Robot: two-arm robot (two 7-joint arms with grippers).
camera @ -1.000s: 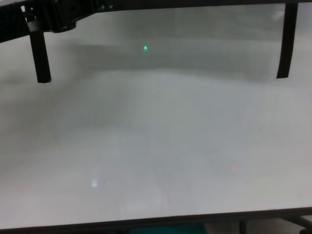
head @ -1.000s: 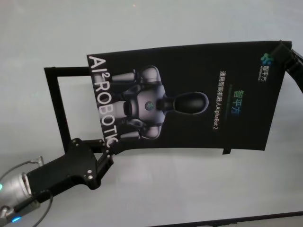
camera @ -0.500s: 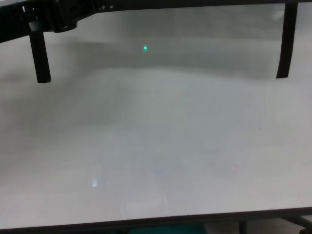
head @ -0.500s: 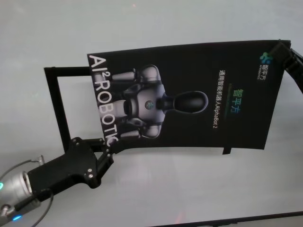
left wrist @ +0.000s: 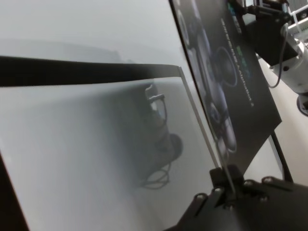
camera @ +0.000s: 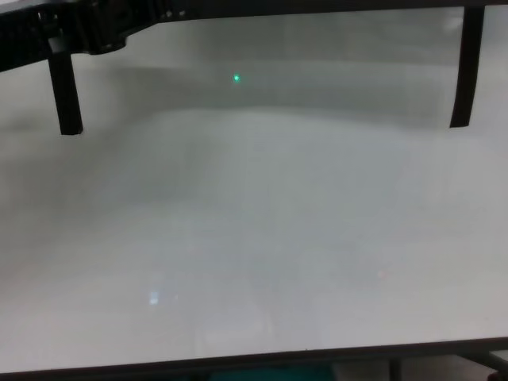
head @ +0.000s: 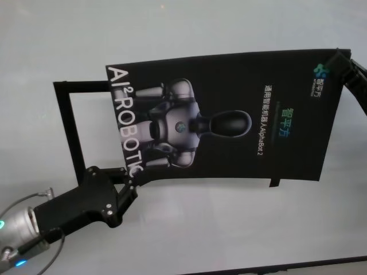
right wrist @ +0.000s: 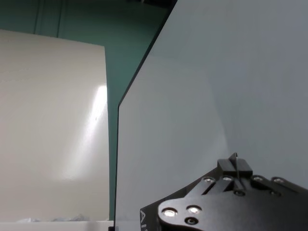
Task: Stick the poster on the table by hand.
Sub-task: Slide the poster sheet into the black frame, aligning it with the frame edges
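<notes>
Starting nearest the robot, the left gripper (head: pixel 127 184) is seen at the lower left of the head view, with its fingers closed tight on the near left corner of the poster (head: pixel 229 120). The poster is held up off the white table (head: pixel 229 229), and its long side runs from left to right. The top of its robot picture is pointed toward the right. Farther away, at the far right corner, the right gripper (head: pixel 338 60) is pinched shut on the poster's edge. Two thin black strips (camera: pixel 65 94) are seen lying flat on the table in the chest view. Almost nothing has been moved since the picture from one second ago.
</notes>
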